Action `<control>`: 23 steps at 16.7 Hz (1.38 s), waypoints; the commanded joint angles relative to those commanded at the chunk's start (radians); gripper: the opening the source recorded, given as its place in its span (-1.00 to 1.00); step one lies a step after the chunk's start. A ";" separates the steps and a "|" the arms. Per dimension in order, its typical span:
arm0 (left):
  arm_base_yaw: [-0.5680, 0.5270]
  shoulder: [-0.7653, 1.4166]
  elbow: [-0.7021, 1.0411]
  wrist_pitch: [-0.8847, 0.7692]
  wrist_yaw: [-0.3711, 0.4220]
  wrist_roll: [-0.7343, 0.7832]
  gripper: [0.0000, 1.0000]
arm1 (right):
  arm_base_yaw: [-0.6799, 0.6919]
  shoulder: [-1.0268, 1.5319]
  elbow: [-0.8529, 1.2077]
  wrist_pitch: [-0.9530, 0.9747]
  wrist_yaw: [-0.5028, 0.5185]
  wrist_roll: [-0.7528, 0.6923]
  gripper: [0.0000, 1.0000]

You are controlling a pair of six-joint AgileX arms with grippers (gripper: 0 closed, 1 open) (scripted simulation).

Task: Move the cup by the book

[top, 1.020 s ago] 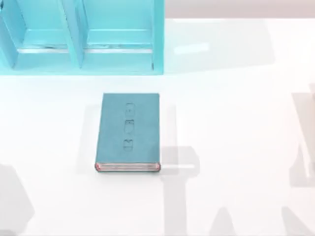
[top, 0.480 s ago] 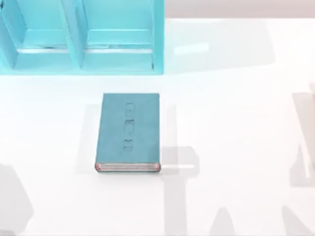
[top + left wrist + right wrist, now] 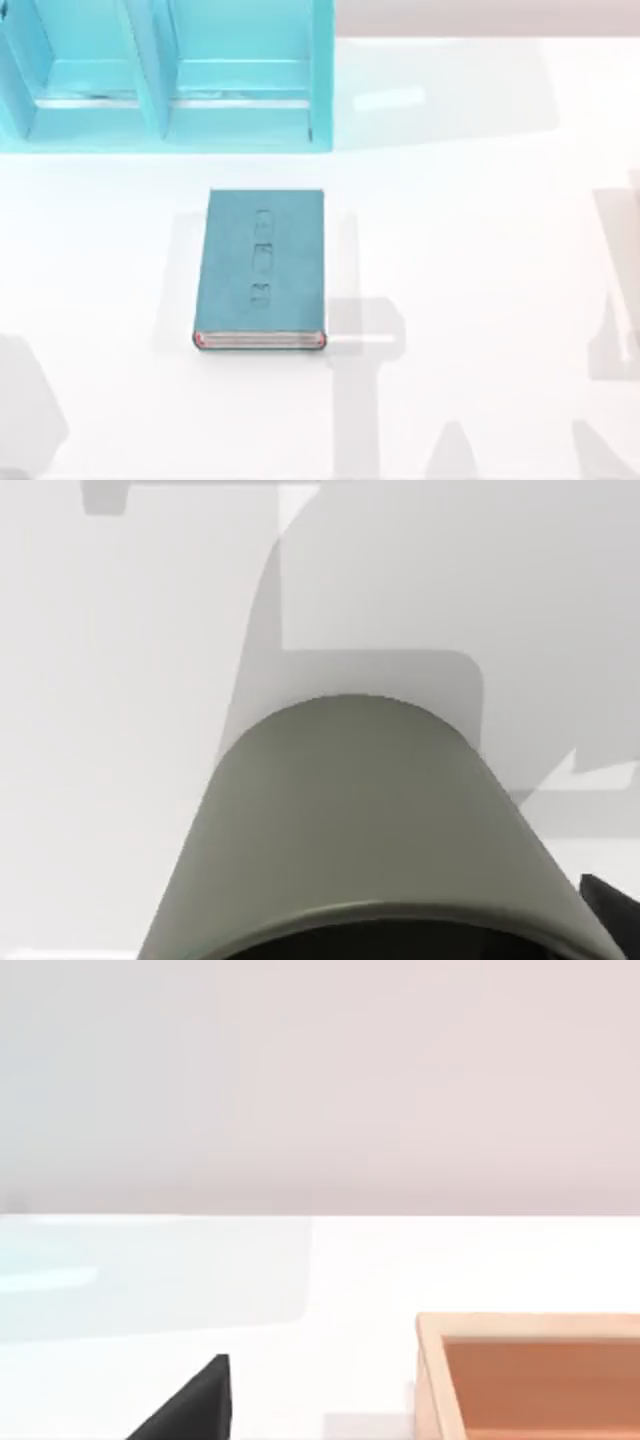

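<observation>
L hand [image 3: 608, 910] cut off beside cup [image 3: 370, 830]; grip unclear.

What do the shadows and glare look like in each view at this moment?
Top view: grey arm-shaped shadows fall on the white table, one just right of the book; a pale sheen lies right of the shelf unit. Left wrist view: hard-edged angular shadows lie beyond the cup. Right wrist view: a faint bluish reflection on the tabletop, beside a wooden box.
</observation>
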 joint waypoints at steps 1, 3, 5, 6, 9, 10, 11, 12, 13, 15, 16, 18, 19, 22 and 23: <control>0.000 0.000 0.000 0.000 0.000 0.000 -1.00 | 0.000 0.000 0.000 0.000 0.000 0.000 1.00; 0.000 0.000 0.000 0.000 0.000 0.000 -1.00 | 0.000 0.000 0.000 0.000 0.000 0.000 1.00; 0.000 0.000 0.000 0.000 0.000 0.000 -1.00 | 0.000 0.000 0.000 0.000 0.000 0.000 1.00; 0.000 0.000 0.000 0.000 0.000 0.000 -1.00 | 0.000 0.000 0.000 0.000 0.000 0.000 1.00; -0.001 -0.001 0.000 0.000 0.000 0.001 -1.00 | 0.000 0.000 0.000 0.000 0.000 0.000 1.00; -0.001 -0.003 0.003 -0.003 0.000 0.001 -1.00 | 0.000 0.000 0.000 0.000 0.000 0.000 1.00; -0.001 -0.008 0.014 -0.017 0.000 0.002 -1.00 | 0.000 0.000 0.000 0.000 0.000 0.000 1.00; -0.001 -0.016 0.028 -0.039 0.000 0.004 -1.00 | 0.000 0.000 0.000 0.000 0.000 0.000 1.00; -0.002 -0.026 0.046 -0.068 0.000 0.006 -1.00 | 0.000 0.000 0.000 0.000 0.000 0.000 1.00; -0.003 -0.046 0.081 -0.139 0.000 0.005 -1.00 | 0.000 0.000 0.000 0.000 0.000 0.000 1.00; -0.003 -0.058 0.100 -0.173 0.000 0.004 -1.00 | 0.000 0.000 0.000 0.000 0.000 0.000 1.00; -0.003 -0.082 0.133 -0.220 0.000 -0.002 -1.00 | 0.000 0.000 0.000 0.000 0.000 0.000 1.00; -0.003 -0.087 0.140 -0.227 0.000 -0.003 -1.00 | 0.000 0.000 0.000 0.000 0.000 0.000 1.00; -0.002 -0.083 0.137 -0.225 0.001 -0.002 -1.00 | 0.000 0.000 0.000 0.000 0.000 0.000 1.00; -0.002 -0.083 0.137 -0.225 0.001 -0.002 -1.00 | 0.000 0.000 0.000 0.000 0.000 0.000 1.00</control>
